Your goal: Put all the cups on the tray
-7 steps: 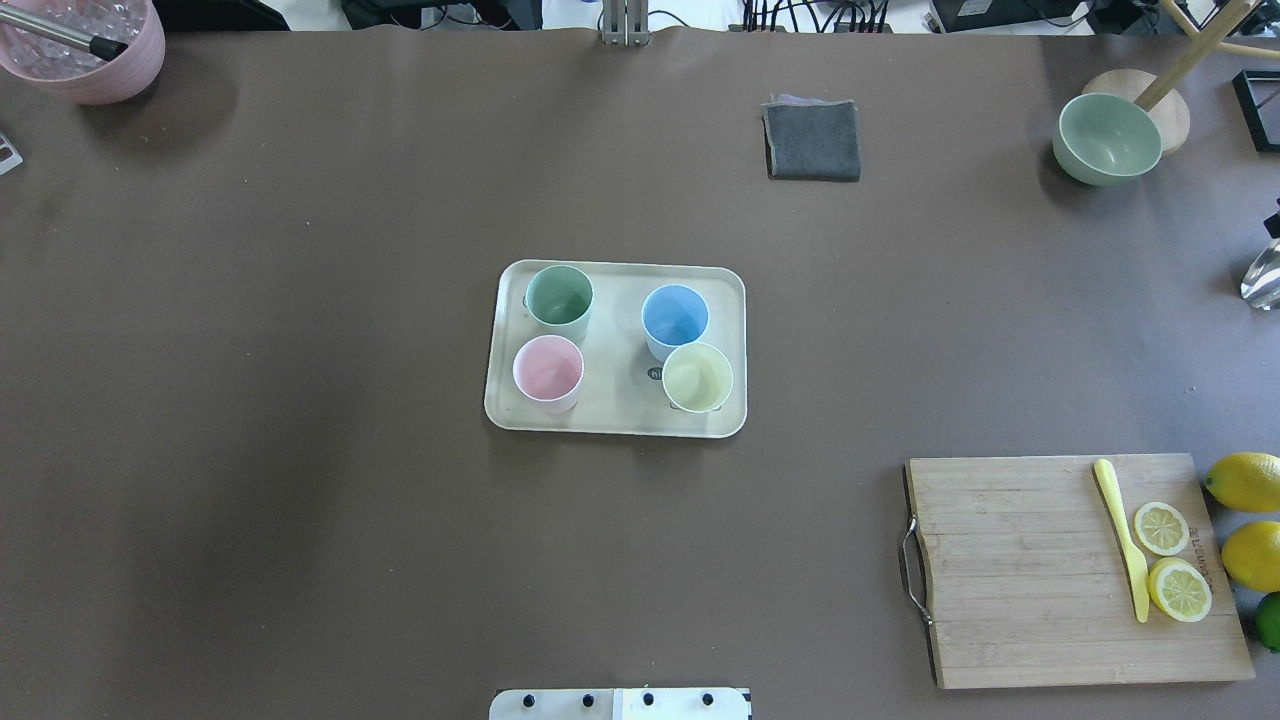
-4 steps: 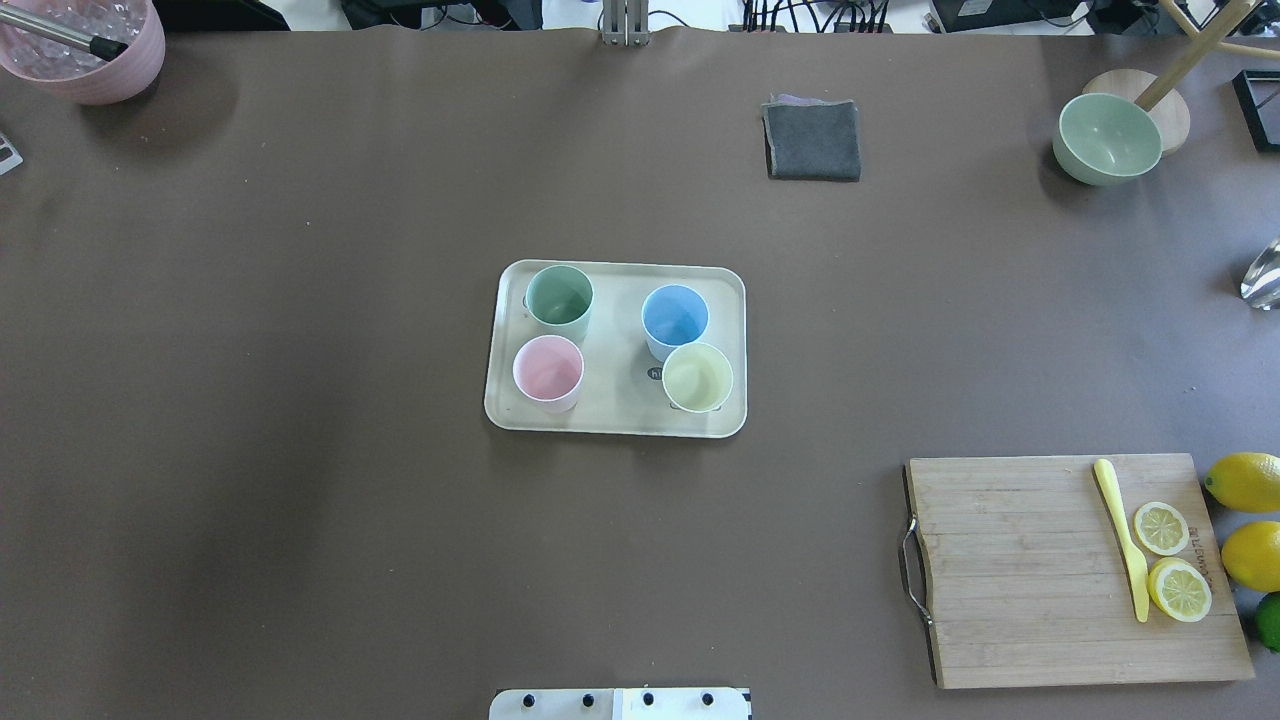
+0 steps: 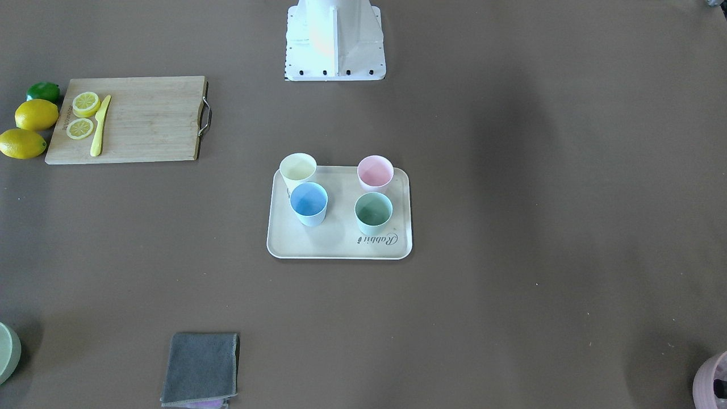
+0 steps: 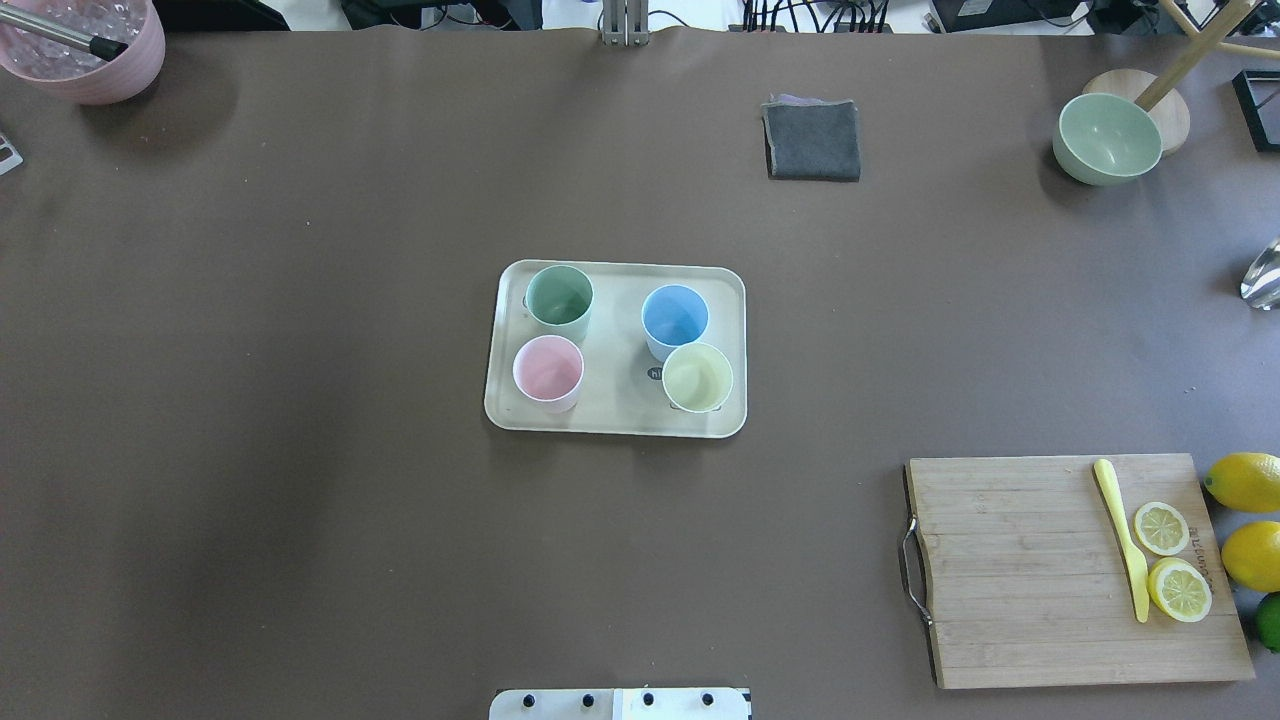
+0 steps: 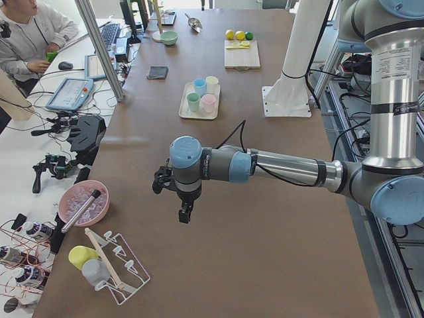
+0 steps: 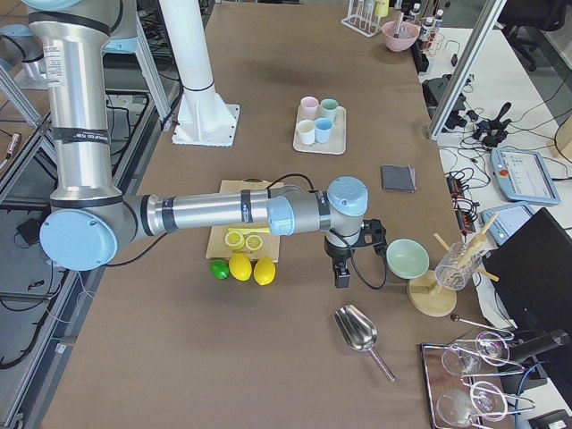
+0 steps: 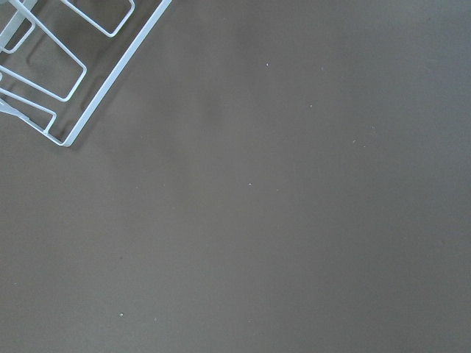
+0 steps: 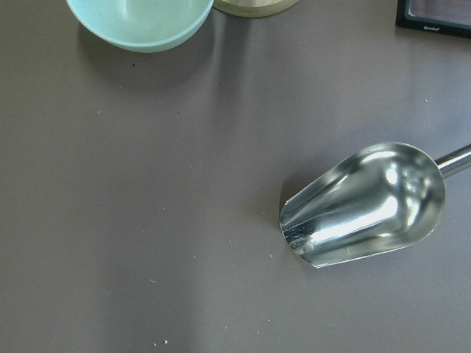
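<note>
The cream tray [image 4: 615, 405] lies at the table's middle, also in the front view [image 3: 318, 244]. On it stand all four cups, upright: mint green [image 4: 559, 295], light blue [image 4: 675, 315], pink [image 4: 548, 368] and pale yellow [image 4: 697, 377]. My left gripper [image 5: 184, 213] shows only in the exterior left view, above bare table far from the tray. My right gripper [image 6: 341, 277] shows only in the exterior right view, beyond the lemons. I cannot tell whether either is open or shut. Neither wrist view shows fingers.
A wooden cutting board [image 4: 1020, 570] with lemon slices and a yellow knife lies at the front right, with lemons [image 4: 1245, 480] beside it. A grey cloth [image 4: 812, 140], a green bowl [image 4: 1108, 137], a pink pot [image 4: 85, 50], a metal scoop [image 8: 368, 206] and a wire rack [image 7: 59, 66] are around.
A dark piece of the right arm at the overhead view's right edge has gone out of view. The cups and the tray have not moved.
</note>
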